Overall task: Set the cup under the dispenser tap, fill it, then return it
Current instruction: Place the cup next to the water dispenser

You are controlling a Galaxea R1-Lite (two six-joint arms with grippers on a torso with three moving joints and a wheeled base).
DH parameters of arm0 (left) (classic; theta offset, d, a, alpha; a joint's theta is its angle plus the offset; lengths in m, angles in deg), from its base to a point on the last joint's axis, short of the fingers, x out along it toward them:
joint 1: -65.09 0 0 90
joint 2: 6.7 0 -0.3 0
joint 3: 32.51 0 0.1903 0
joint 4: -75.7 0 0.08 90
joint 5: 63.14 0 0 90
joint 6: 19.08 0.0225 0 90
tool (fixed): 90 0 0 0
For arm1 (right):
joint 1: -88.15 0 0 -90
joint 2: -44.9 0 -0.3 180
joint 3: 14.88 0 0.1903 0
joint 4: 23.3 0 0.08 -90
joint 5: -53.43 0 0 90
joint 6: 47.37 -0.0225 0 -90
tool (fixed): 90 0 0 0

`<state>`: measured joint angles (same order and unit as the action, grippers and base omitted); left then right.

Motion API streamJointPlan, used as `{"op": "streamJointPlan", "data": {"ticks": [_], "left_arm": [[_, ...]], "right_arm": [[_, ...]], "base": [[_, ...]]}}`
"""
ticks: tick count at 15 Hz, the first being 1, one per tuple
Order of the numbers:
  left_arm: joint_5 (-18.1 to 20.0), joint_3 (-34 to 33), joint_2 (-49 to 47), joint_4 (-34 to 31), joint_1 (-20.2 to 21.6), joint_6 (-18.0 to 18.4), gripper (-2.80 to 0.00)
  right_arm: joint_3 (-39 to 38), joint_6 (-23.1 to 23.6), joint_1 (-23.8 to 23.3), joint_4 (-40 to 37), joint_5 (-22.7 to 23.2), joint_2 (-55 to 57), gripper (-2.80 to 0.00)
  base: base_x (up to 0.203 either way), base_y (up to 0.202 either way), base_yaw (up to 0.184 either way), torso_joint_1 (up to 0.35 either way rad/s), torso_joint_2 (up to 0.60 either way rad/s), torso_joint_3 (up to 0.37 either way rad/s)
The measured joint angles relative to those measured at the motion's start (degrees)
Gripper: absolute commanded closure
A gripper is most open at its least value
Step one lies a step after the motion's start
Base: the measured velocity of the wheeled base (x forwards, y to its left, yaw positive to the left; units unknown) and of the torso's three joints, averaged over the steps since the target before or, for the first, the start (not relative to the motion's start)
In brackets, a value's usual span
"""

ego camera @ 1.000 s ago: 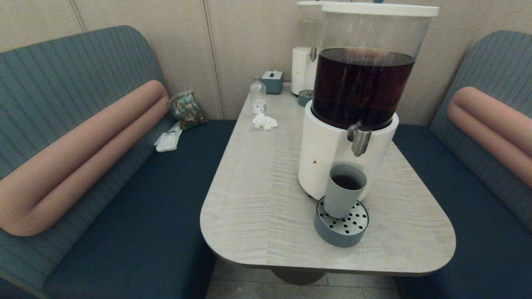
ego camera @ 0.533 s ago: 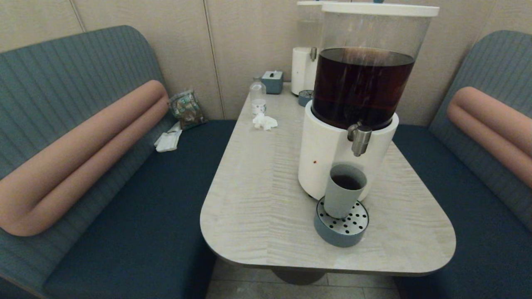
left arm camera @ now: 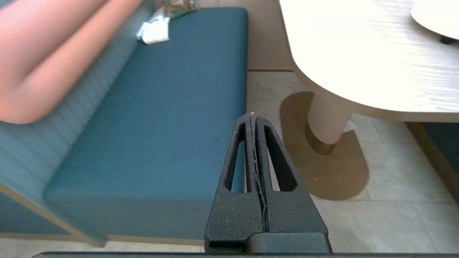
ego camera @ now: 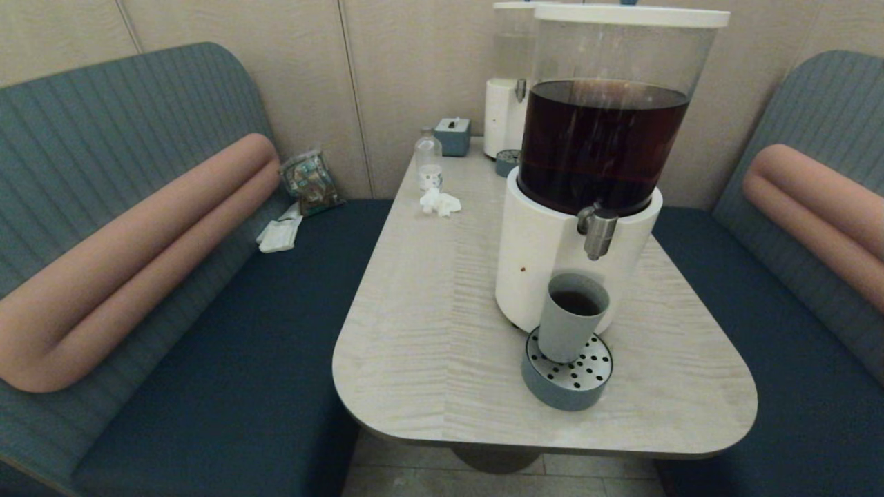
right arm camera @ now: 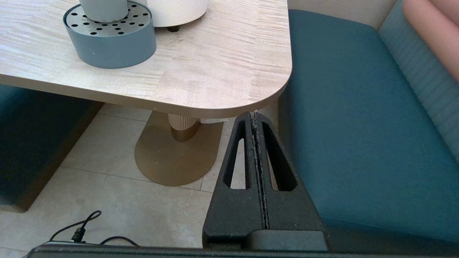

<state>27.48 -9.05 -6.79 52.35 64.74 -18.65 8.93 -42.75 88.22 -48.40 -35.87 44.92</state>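
The grey-blue cup stands upright on the round drip tray, right below the brushed-steel dispenser tap. Dark liquid shows inside the cup. The tap belongs to the big white-based dispenser with dark brown liquid in its clear tank. Only the cup's base shows in the right wrist view. Neither arm appears in the head view. My left gripper is shut and empty, low beside the table over the left bench. My right gripper is shut and empty, just off the table's near right corner.
A smaller pale dispenser, a second drip tray, a tissue box, a clear bottle and a crumpled tissue sit at the table's far end. Blue benches flank the table. A cable lies on the floor.
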Motion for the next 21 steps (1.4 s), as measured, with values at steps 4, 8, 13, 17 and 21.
{"op": "streamJointPlan", "data": {"ticks": [4,8,13,17,21], "left_arm": [[0.5,0.4,0.0,0.5,0.0,-1.8,0.0],[3.7,12.2,-1.7,-3.5,0.0,-5.5,0.0],[11.9,29.2,-22.2,1.8,-0.3,-8.8,-2.8],[25.1,33.2,-44.7,20.8,-0.6,-8.2,-2.8],[42.1,29.6,-63.0,42.4,-0.9,-0.9,-2.8]], "right_arm": [[0.0,0.0,0.0,0.0,0.0,0.0,0.0],[0.0,0.0,0.0,0.0,0.0,0.0,0.0],[0.0,0.0,0.0,0.0,0.0,0.0,0.0],[0.0,0.0,0.0,0.0,0.0,0.0,0.0],[0.0,0.0,0.0,0.0,0.0,0.0,0.0]], "base": [[0.0,0.0,0.0,0.0,0.0,0.0],[0.0,0.0,0.0,0.0,0.0,0.0],[0.0,0.0,0.0,0.0,0.0,0.0],[0.0,0.0,0.0,0.0,0.0,0.0],[0.0,0.0,0.0,0.0,0.0,0.0]]}}
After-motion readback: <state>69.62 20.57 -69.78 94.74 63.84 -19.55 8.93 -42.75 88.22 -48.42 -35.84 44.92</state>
